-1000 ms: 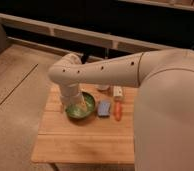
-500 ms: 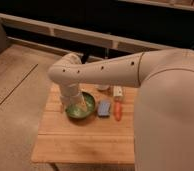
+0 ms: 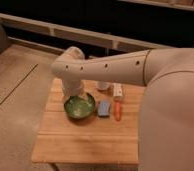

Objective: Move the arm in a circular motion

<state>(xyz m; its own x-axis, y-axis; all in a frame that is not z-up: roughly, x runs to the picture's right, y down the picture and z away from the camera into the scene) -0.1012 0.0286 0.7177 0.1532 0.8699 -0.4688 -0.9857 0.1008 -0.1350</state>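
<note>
The arm (image 3: 115,67) is thick, cream-white and tubular, with small dark holes along it. It reaches from the right edge across the wooden table (image 3: 85,142) to a rounded elbow (image 3: 69,65) and bends down there. The gripper (image 3: 78,96) hangs below the elbow, just over the back of a green bowl (image 3: 80,107). The wrist segment above covers most of it.
Right of the bowl lie a blue sponge (image 3: 104,108) and an orange stick-like item (image 3: 118,111). A white cup (image 3: 103,86) and a small white object (image 3: 118,91) stand behind them. A low ledge (image 3: 50,30) runs along the back, with floor to the left.
The elbow has shifted slightly up and away over the table. The bowl and the other items have not moved.
</note>
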